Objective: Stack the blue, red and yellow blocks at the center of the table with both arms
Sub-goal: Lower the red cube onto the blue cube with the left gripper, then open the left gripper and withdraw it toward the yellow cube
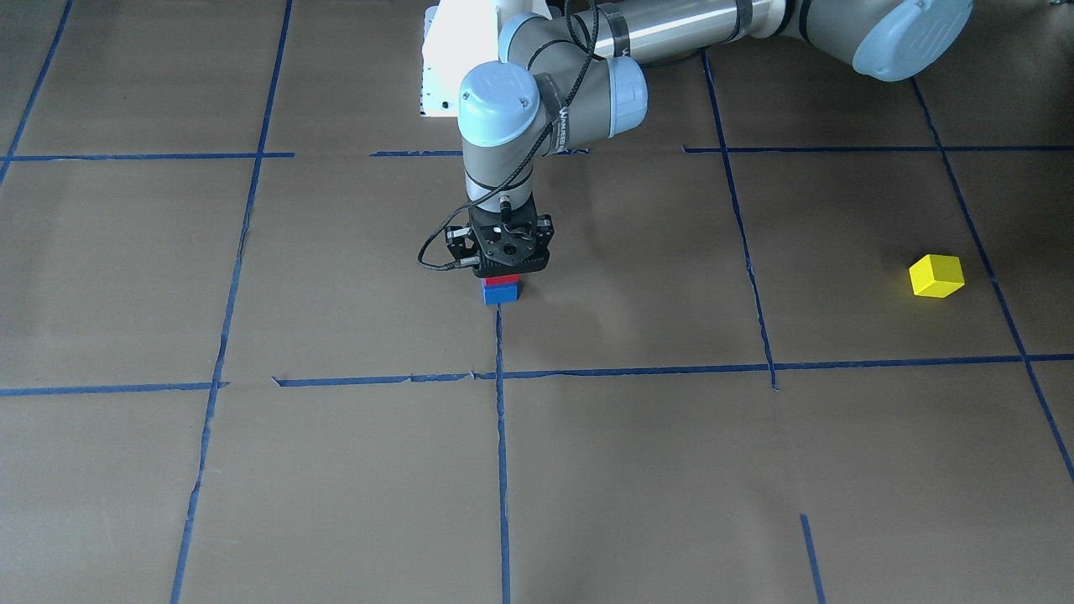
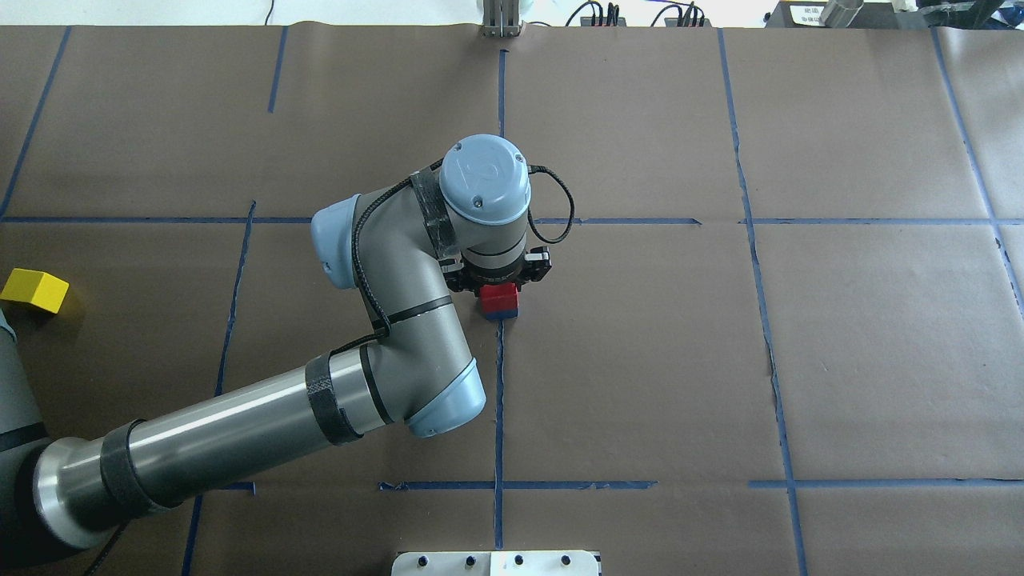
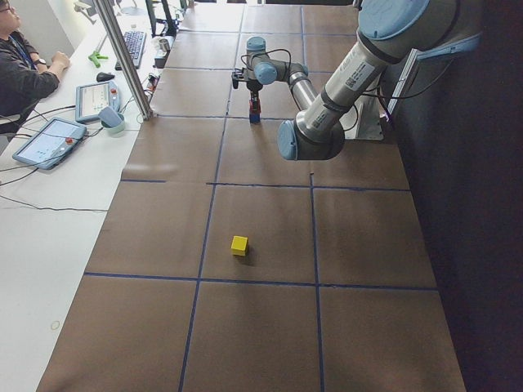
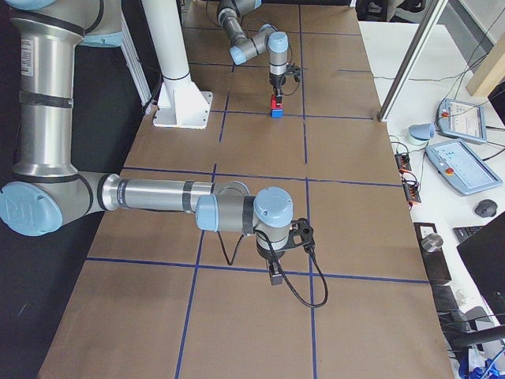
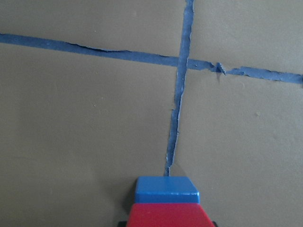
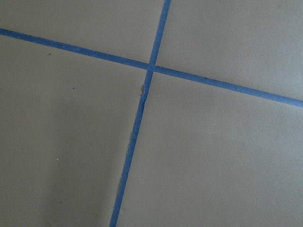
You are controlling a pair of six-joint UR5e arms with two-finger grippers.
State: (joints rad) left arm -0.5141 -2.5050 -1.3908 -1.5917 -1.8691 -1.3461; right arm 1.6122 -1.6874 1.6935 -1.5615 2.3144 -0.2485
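Observation:
A red block sits on a blue block at the table's center, on a tape line. My left gripper points straight down over the stack, its jaws closed on the red block's sides. In the left wrist view the red block fills the bottom edge and the blue block shows under it. A yellow block lies alone far out on my left side; it also shows in the overhead view. My right gripper hangs low over bare table; I cannot tell whether it is open or shut.
Brown paper with blue tape lines covers the table. A white robot base plate sits at the near edge. An operator and tablets are at a side desk beyond the table.

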